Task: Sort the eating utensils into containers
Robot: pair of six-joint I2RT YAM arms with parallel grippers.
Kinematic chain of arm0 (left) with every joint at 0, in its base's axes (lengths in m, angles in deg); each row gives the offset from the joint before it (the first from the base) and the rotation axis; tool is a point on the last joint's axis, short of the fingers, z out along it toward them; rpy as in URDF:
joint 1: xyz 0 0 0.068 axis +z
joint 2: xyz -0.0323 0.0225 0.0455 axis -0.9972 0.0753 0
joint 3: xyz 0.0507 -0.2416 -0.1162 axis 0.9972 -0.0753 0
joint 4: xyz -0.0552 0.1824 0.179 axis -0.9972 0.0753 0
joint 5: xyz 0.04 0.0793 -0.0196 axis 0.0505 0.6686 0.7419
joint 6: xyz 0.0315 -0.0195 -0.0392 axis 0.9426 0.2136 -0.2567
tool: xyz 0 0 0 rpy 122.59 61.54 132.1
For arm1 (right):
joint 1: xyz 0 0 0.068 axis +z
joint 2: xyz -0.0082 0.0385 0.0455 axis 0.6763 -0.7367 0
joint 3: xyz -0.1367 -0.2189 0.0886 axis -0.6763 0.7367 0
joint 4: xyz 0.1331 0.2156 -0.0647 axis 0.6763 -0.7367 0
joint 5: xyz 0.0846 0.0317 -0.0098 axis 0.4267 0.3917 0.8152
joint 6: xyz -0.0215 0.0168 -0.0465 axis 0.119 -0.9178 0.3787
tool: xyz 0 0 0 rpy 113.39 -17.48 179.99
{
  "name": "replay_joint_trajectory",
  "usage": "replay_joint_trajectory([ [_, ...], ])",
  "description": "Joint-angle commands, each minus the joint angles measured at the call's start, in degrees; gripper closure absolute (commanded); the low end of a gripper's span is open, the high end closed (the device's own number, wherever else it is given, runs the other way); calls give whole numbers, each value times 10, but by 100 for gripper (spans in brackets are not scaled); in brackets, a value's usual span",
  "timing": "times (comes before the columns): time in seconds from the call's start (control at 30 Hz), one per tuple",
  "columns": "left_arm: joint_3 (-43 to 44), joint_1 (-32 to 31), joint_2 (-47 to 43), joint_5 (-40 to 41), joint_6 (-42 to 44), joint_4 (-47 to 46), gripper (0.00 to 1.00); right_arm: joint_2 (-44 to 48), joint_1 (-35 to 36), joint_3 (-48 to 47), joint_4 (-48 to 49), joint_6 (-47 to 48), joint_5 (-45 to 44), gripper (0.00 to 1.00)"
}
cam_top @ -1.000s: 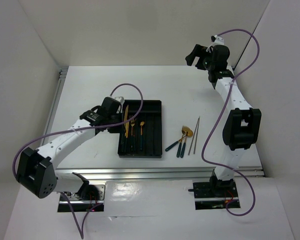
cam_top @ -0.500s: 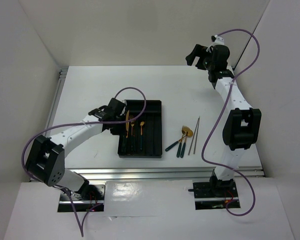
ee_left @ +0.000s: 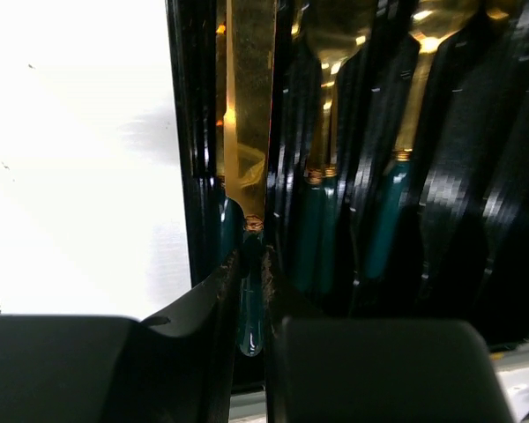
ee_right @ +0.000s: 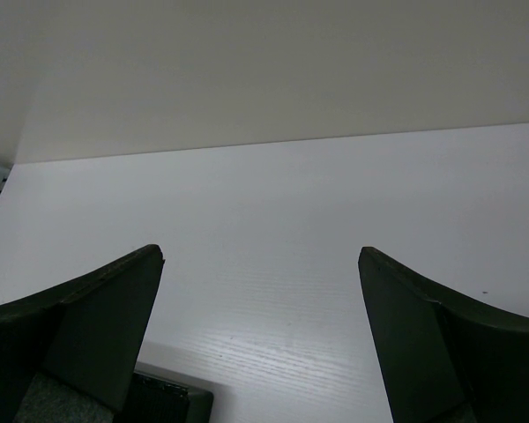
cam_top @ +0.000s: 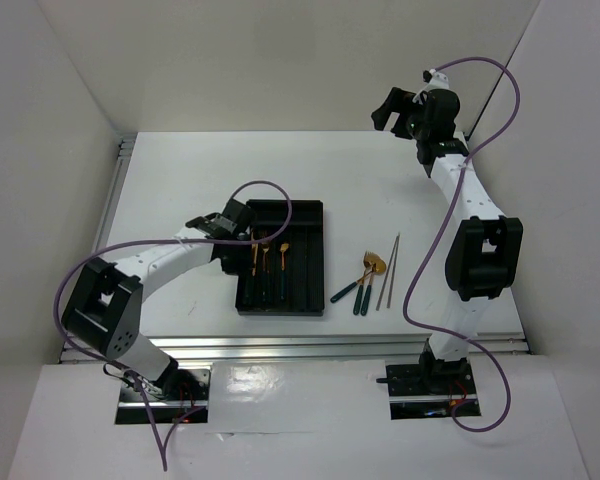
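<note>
The black tray lies left of the table's middle. My left gripper is shut on the teal handle of a gold-bladed knife, held low in the tray's leftmost compartment. In the left wrist view the gripper pinches the handle, and the blade points away along the tray's left wall. A fork and a spoon lie in the neighbouring compartments. Three utensils and two chopsticks lie on the table right of the tray. My right gripper is open, empty and raised at the back; its wrist view shows bare table, the back wall and a corner of the tray.
White walls stand on the left, back and right. The metal rail runs along the table's left edge. The left arm's purple cable loops over the tray's far left corner.
My left arm has come down with the knife. The knife was already in line with the tray's leftmost compartment and is now lower. The right arm has not moved.
</note>
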State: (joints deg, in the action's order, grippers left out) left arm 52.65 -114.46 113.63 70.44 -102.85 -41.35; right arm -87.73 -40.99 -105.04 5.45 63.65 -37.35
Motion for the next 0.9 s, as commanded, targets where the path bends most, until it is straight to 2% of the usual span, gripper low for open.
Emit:
replay_joint_trajectory([
  [0.0,16,0,19,8,-9,15,100,-1,-3,-26,7,7,0,0],
  [0.17,16,0,18,8,-9,21,91,-1,-3,-26,7,7,5,0],
  [0.2,16,0,12,8,-9,21,85,-1,-3,-26,7,7,5,0],
  [0.4,28,0,-4,8,4,8,70,-1,-3,-26,7,7,16,0],
  [0.43,28,0,-4,8,4,8,64,-1,-3,-31,7,7,16,0],
  [0.5,36,0,-10,8,4,8,58,-6,-3,-31,7,7,16,0],
  [0.77,69,0,-78,21,15,8,49,-6,-3,-31,13,1,38,0],
  [0.87,63,6,-116,19,32,-12,41,-6,-3,-36,19,-11,93,0],
])
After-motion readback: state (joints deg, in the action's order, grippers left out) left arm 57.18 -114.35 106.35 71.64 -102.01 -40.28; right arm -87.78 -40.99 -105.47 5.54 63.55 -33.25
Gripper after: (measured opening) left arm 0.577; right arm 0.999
